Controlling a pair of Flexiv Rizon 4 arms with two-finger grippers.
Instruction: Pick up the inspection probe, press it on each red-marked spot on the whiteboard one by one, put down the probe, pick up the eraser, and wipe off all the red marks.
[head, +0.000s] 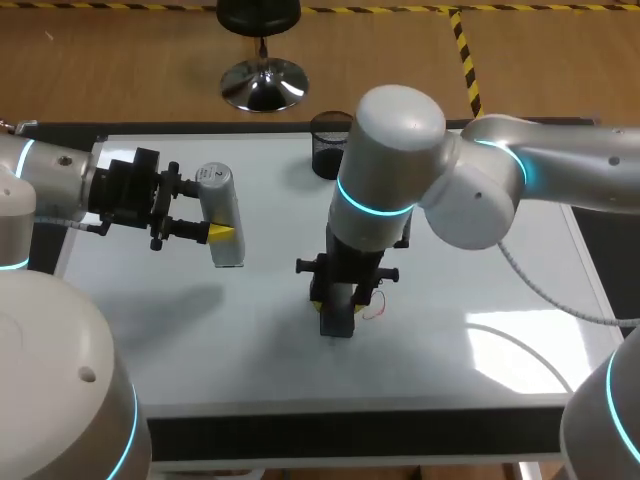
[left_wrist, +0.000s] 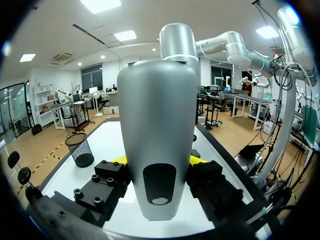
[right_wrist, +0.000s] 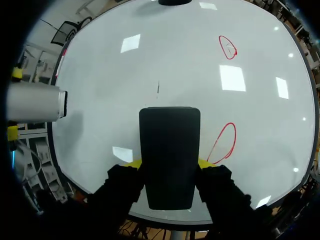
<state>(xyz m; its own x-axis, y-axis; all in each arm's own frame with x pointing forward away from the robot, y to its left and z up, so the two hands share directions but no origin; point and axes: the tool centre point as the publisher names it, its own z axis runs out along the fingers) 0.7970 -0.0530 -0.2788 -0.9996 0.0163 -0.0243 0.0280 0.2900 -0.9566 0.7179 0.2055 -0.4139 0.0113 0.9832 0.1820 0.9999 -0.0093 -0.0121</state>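
Right gripper (right_wrist: 169, 163) clamped on eraser (right_wrist: 170, 150), low over whiteboard (right_wrist: 125, 75), just beside near red mark (right_wrist: 224, 141); far red mark (right_wrist: 228, 47) ahead. Left gripper (head: 222, 232) grips probe (head: 220, 210) above board. Risk: offset stroke leaves residue; arms crowd, collision possible

The whiteboard (right_wrist: 100, 75) looks glossy, the probe (left_wrist: 157, 150) smooth satin silver, the eraser (right_wrist: 170, 155) matt black.
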